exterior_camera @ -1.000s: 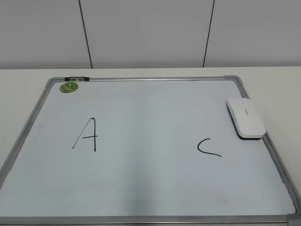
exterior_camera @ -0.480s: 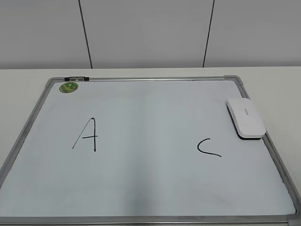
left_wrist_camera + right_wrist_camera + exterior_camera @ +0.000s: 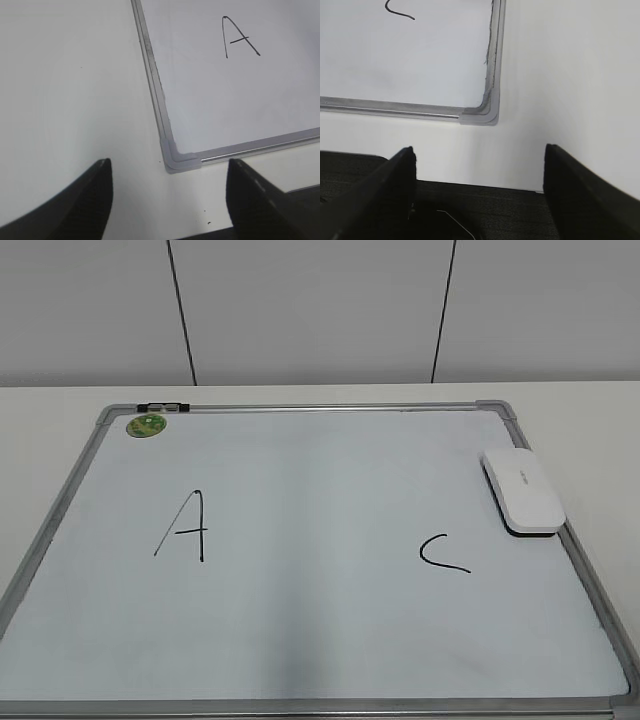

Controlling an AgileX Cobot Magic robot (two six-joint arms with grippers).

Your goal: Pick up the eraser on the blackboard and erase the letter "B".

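Observation:
The blackboard (image 3: pixel 320 640) is a white board with a grey frame lying flat on the table. The white eraser (image 3: pixel 523 490) lies at its right edge, near the far right corner. No letter "B" shows on the board; the space between the black "A" (image 3: pixel 185 526) and the black "C" (image 3: pixel 442 552) is blank. My left gripper (image 3: pixel 169 172) is open and empty above the table by the board's near left corner (image 3: pixel 177 157). My right gripper (image 3: pixel 479 160) is open and empty by the near right corner (image 3: pixel 487 114). Neither gripper shows in the exterior view.
A small round green magnet (image 3: pixel 147 425) sits at the board's far left corner, next to a black clip (image 3: pixel 163 407) on the frame. White table surrounds the board; a dark edge (image 3: pixel 485 210) lies below the right gripper.

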